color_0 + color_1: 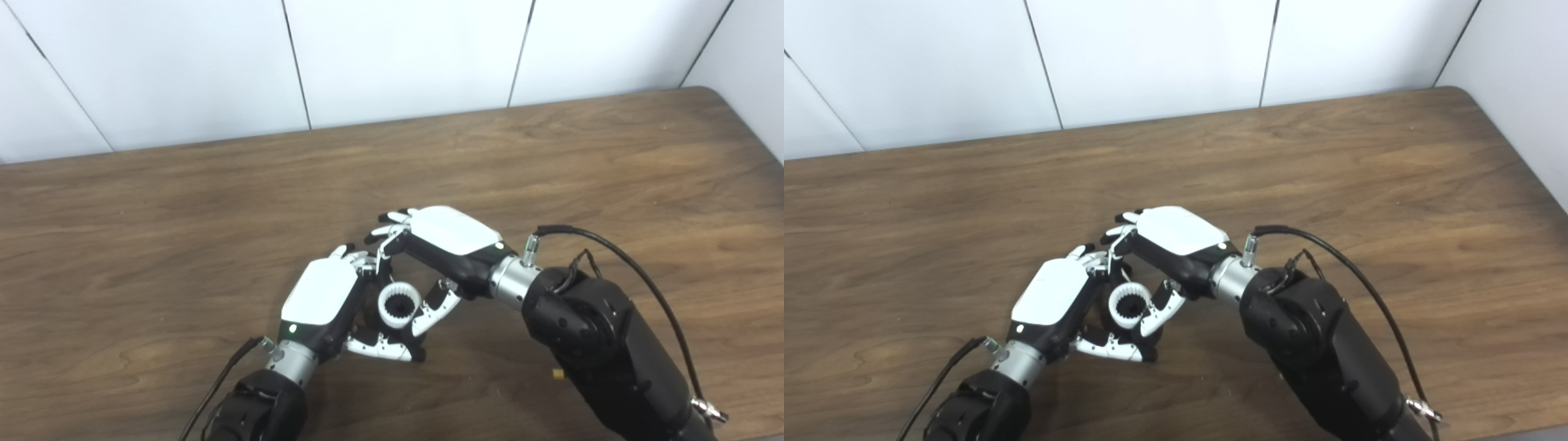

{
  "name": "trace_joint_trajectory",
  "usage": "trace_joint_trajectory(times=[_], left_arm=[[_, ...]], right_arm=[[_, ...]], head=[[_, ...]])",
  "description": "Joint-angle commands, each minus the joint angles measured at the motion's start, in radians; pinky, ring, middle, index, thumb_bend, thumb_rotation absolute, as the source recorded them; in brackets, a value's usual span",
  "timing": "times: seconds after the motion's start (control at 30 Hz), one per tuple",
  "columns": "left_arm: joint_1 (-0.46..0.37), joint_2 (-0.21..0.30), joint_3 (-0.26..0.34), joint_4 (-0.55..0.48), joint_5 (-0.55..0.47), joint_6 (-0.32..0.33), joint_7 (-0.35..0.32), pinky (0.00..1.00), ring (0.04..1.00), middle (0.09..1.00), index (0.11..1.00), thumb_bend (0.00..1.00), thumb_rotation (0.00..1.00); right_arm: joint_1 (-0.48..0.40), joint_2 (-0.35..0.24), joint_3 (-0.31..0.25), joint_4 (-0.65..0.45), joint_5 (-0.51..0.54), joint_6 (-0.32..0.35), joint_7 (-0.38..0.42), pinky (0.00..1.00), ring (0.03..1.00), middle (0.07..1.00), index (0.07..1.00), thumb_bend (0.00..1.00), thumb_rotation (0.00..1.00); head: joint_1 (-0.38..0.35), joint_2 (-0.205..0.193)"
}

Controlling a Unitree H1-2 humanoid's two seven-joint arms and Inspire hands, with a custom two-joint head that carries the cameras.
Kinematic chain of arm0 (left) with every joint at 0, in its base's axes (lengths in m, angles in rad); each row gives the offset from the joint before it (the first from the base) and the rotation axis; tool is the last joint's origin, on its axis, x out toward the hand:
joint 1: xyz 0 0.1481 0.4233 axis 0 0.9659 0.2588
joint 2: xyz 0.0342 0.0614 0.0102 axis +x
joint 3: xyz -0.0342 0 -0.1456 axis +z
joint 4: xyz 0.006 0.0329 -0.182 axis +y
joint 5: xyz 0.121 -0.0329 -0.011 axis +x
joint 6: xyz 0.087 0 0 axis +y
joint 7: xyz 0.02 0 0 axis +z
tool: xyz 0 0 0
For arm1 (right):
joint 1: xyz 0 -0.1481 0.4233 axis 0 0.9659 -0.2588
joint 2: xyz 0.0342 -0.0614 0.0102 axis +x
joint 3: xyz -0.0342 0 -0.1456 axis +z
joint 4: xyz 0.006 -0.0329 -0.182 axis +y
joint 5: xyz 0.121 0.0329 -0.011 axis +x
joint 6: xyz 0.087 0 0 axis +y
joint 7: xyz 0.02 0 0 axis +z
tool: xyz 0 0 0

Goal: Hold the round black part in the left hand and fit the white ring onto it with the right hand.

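White wall panels with thin dark seams stand behind a brown wooden table seen from above. Both robot arms come up from the bottom edge and meet near the table's front middle.

Left hand, with a white back plate and black body, reaches in from the lower left. Its fingers curl around one side of a round black part, and its thumb runs underneath, so the hand is closed on that part. Only a sliver of the black part shows, mostly hidden by the hand and by the ring in front of it.

Right hand reaches in from the lower right, tilted toward the left hand. Its fingers arch over the top and its thumb presses in from the right, gripping a white ring. This ring has a toothed inner edge and a dark centre. It sits just against the black part, between the two hands; whether it is fully seated cannot be told.

Each wrist has a silver metal cuff leading into a bulky black forearm. A black cable loops up from the right forearm, and another cable trails beside the left one. Wood grain runs across the table all around the hands.
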Motion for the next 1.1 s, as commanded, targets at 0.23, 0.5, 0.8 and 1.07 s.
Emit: trace_joint_trajectory(times=[0.23, 0.5, 0.8, 1.07], left_arm=[[-0.01, 0.001, 0.001, -0.005, 0.009, 0.0, -0.005, 0.96, 0.856, 0.764, 0.484, 0.52, 0.05], [-0.012, 0.001, 0.002, -0.003, 0.009, -0.003, 0.0, 0.95, 0.854, 0.761, 0.483, 0.52, 0.05], [-0.011, 0.001, 0.002, -0.009, 0.01, -0.001, -0.005, 0.95, 0.855, 0.761, 0.483, 0.52, 0.05], [-0.009, 0.001, 0.003, -0.011, 0.008, 0.0, -0.006, 0.96, 0.854, 0.762, 0.484, 0.52, 0.05]], right_arm=[[-0.041, 0.004, -0.047, -0.049, 0.007, 0.017, 0.007, 1.0, 0.976, 0.861, 0.483, 0.52, 0.13], [-0.045, 0.0, -0.055, -0.056, 0.013, 0.021, 0.022, 1.0, 0.978, 0.864, 0.483, 0.52, 0.13], [-0.034, 0.002, -0.045, -0.046, 0.014, 0.008, 0.013, 1.0, 0.968, 0.857, 0.483, 0.52, 0.13], [-0.021, 0.006, -0.034, -0.038, 0.009, 0.0, 0.007, 1.0, 0.964, 0.857, 0.482, 0.52, 0.13]], head=[[0.001, -0.003], [0.001, -0.004], [-0.001, -0.002], [0.001, 0.001]])
